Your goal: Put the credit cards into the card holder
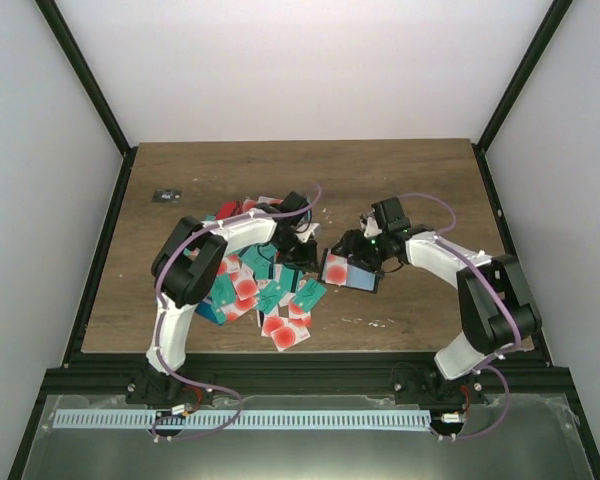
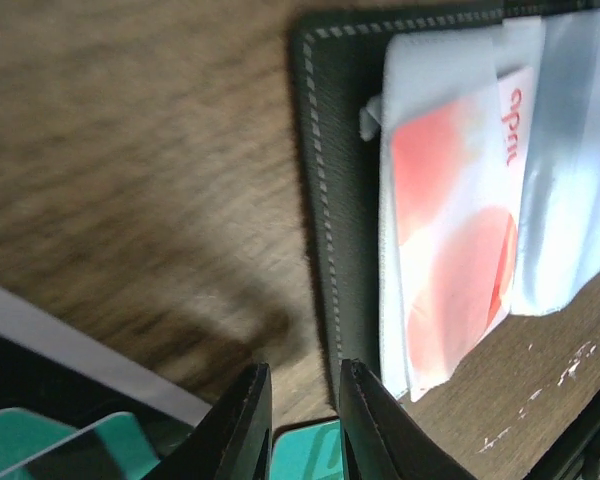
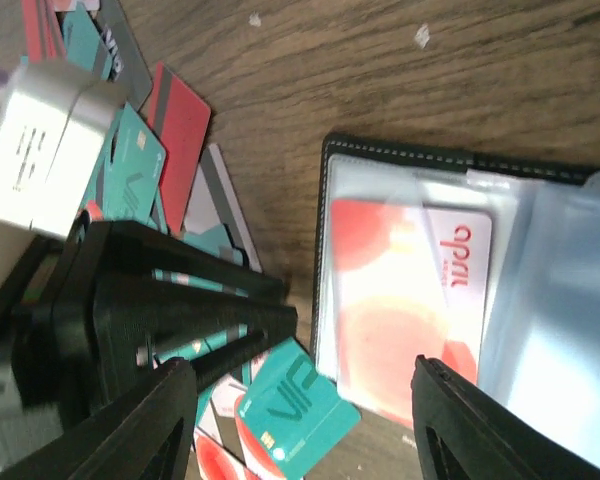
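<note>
Looking through the right wrist view, I see the card holder [image 3: 400,153] lying open on the table [image 3: 380,60], a red-and-white card [image 3: 390,300] in its sleeve, the right gripper [image 3: 302,368] spread wide over it. The left gripper [image 2: 300,368] sits beside the holder, jaws narrow; whether they pinch anything I can't tell.

A robotics lab test cell: a wooden table [image 1: 400,180] is enclosed by plain white walls [image 1: 310,60] and black frame posts [image 1: 90,80]. A left arm [image 1: 195,265] and right arm [image 1: 495,300] are bolted at its near edge.
</note>
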Controlling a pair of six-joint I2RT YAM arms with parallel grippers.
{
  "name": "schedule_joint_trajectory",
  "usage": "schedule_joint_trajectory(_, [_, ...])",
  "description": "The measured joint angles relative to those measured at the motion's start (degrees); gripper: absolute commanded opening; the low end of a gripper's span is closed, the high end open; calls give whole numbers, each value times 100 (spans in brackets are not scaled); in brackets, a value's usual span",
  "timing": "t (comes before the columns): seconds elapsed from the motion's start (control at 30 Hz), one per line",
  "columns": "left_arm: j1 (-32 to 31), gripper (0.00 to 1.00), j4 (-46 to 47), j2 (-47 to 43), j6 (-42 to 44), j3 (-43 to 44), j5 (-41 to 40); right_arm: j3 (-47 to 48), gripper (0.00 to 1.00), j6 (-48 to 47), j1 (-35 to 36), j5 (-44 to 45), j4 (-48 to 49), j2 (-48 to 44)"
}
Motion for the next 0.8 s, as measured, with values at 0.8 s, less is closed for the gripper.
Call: schedule_joint_trajectory(0.8, [389,20,-256,1580,4,2433,400,-1088,31,-83,645,26,20,-332])
